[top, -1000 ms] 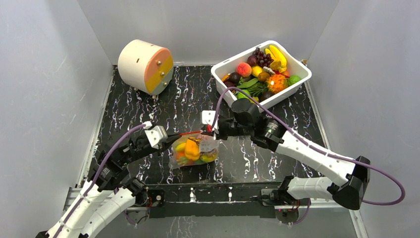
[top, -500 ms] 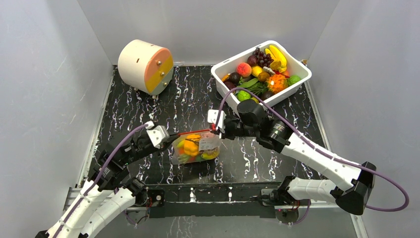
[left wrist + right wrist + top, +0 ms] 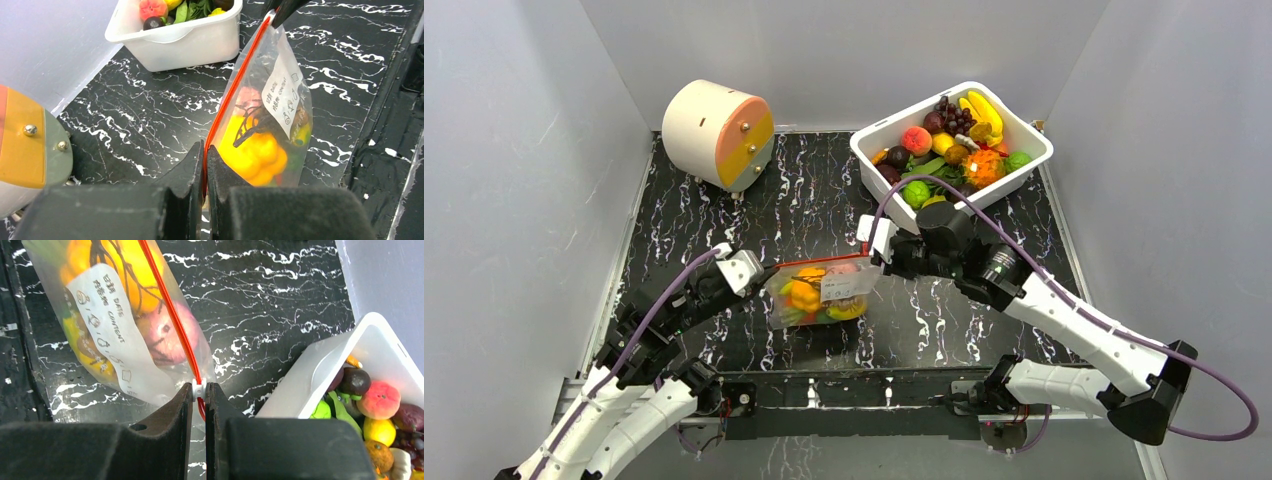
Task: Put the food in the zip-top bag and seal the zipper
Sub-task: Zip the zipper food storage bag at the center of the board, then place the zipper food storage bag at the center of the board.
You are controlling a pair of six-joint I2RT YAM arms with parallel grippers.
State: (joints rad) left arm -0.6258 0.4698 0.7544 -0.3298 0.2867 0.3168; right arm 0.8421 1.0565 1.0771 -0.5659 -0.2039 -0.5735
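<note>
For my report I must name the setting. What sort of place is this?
Most likely a robot test cell in a lab, not a kitchen: plain grey walls box in a black marbled table, two robot arms are bolted at its edge, and the white tub holds toy food.

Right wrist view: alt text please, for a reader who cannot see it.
The right gripper is shut on the orange-red zipper of the clear zip-top bag, which holds yellow and pink toy food and bears a white handwritten label. To the right, a white tub of more toy fruit sits on the black marbled table.
</note>
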